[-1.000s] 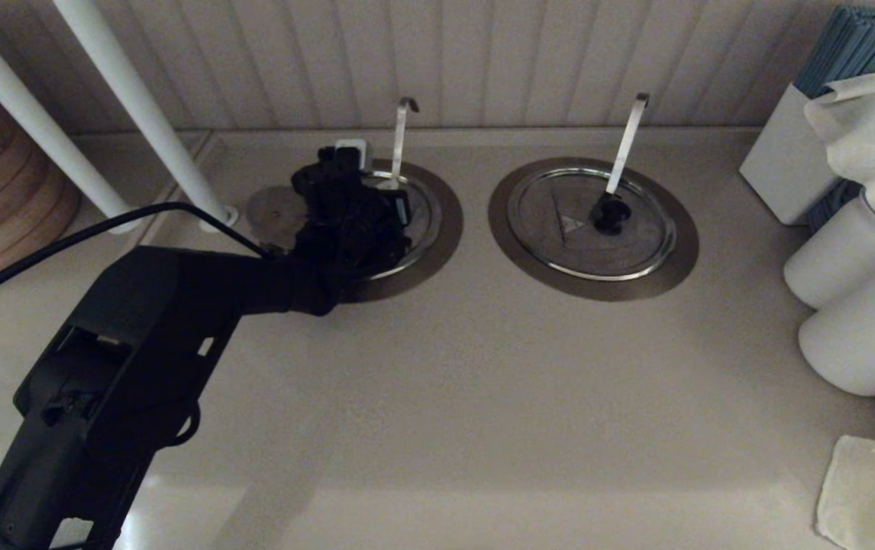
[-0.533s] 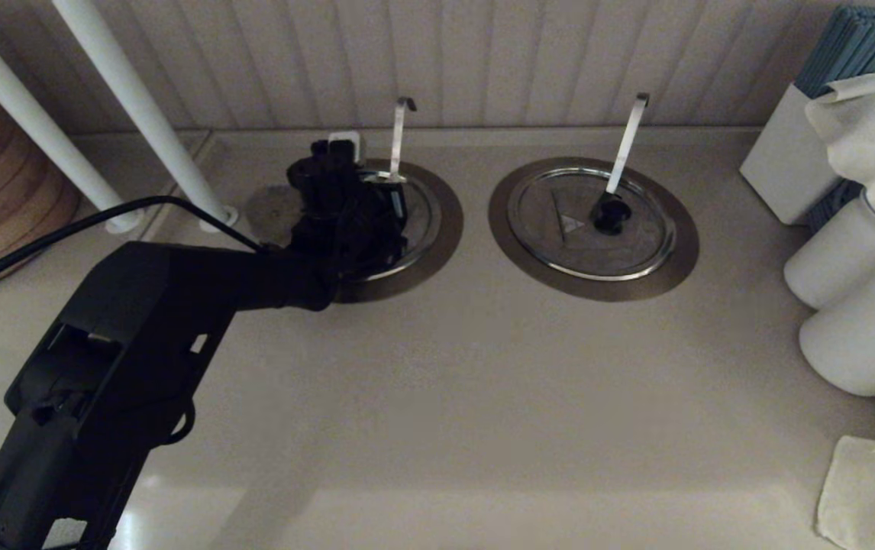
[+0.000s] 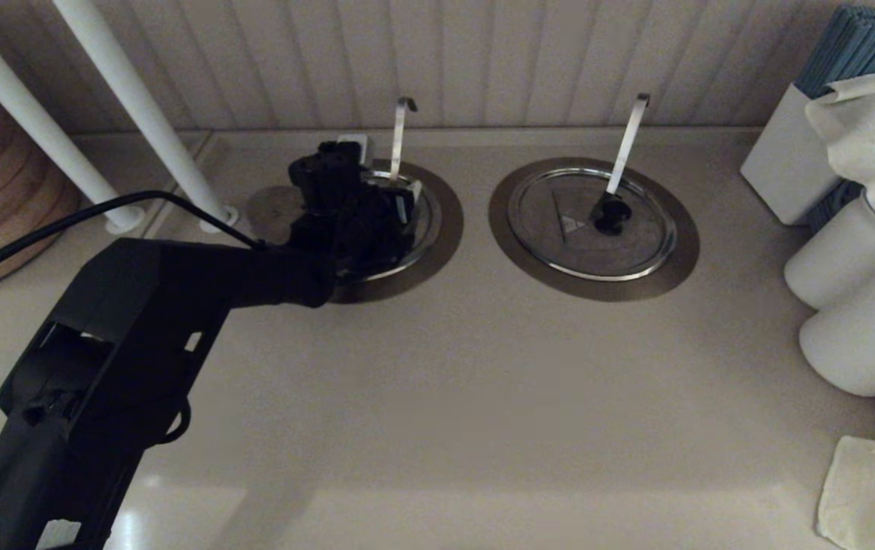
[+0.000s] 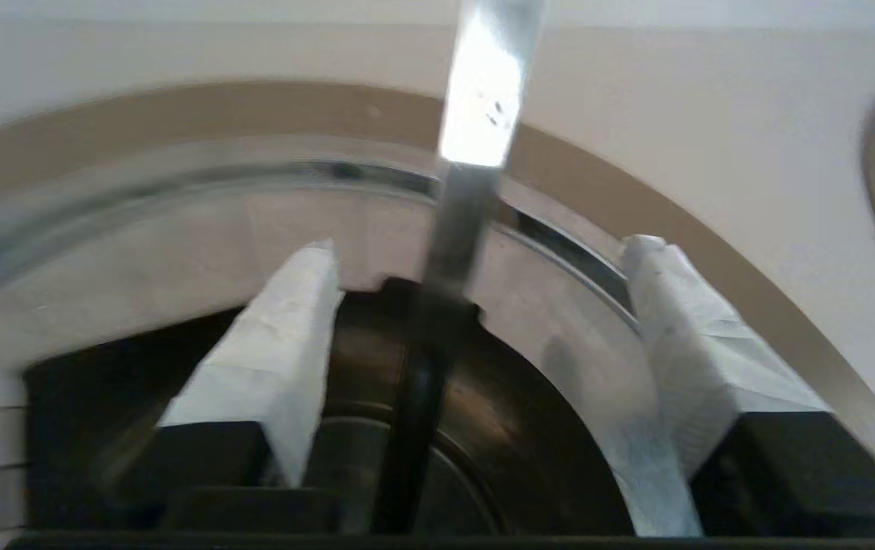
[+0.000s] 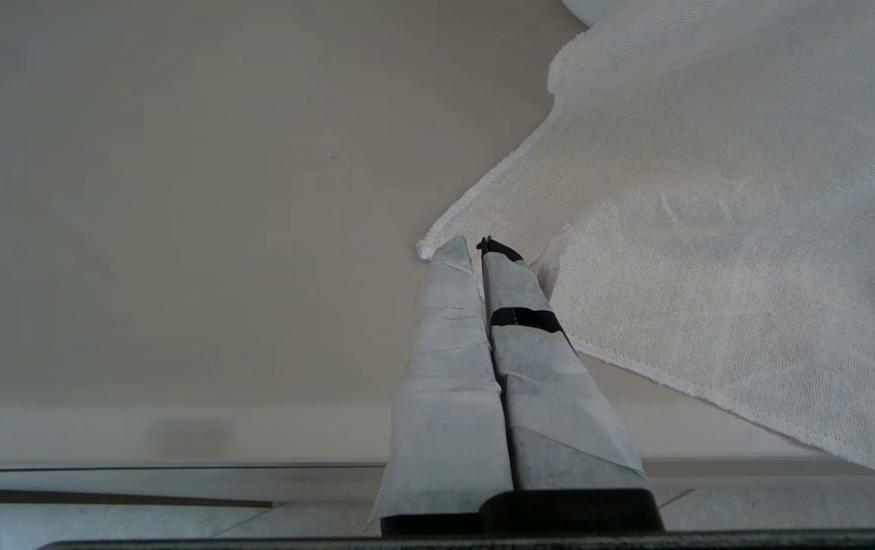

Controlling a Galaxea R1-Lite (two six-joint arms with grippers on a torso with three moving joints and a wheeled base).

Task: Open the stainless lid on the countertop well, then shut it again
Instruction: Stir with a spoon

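Left gripper is spread wide over the stainless lid on the countertop well, straddling its knob for a clean pinch I reckon, ladle handle poking up between my fingers.

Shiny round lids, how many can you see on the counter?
2. One stainless lid sits on the left well under the left pincer, partly hidden. The other lid covers the right well, fully visible.

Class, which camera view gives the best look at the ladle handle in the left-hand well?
The left wrist view: the ladle handle rises close-up between the open left end effector fingers. The head view shows it small but whole. The right wrist view misses it.
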